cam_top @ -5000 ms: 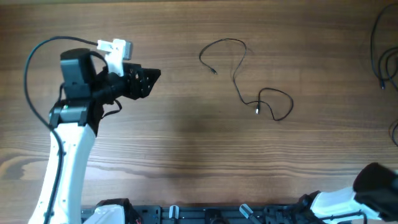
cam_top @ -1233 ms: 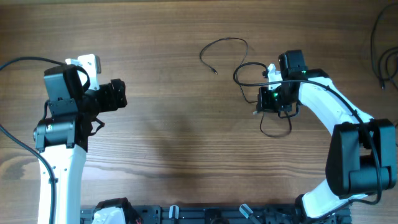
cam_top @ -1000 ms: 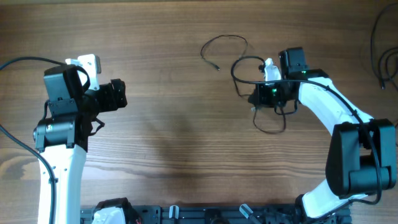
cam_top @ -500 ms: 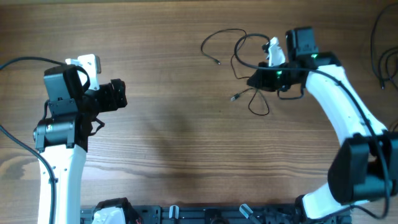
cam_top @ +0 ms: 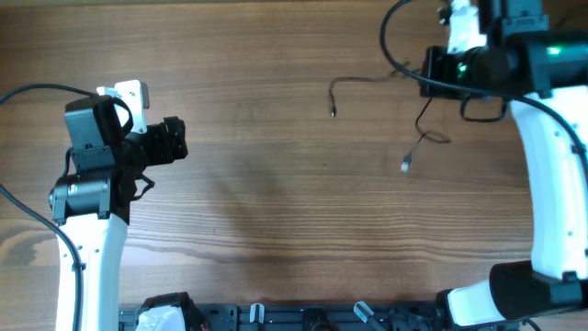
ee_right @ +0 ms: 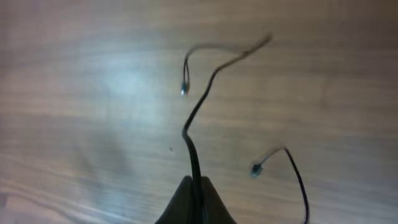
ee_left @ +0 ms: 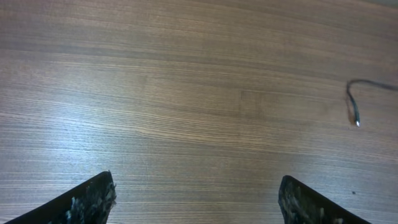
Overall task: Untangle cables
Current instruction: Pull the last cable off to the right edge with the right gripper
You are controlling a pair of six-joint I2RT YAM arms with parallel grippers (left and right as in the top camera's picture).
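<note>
Between right jaws, thin black cable [ee_right: 193, 155]

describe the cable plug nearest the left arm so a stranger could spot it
On the brown wooden table, find the right pincer, far right, shut on a thin black cable. One strand runs from it toward the left arm, ending in a small plug; the other plug lies nearer the robot's base.

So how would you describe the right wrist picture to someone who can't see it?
The right gripper, shut on a thin black cable, holds it over a blurred wooden table. The cable trails up the frame; a plug shows upper left, a second plug lower right.
</note>
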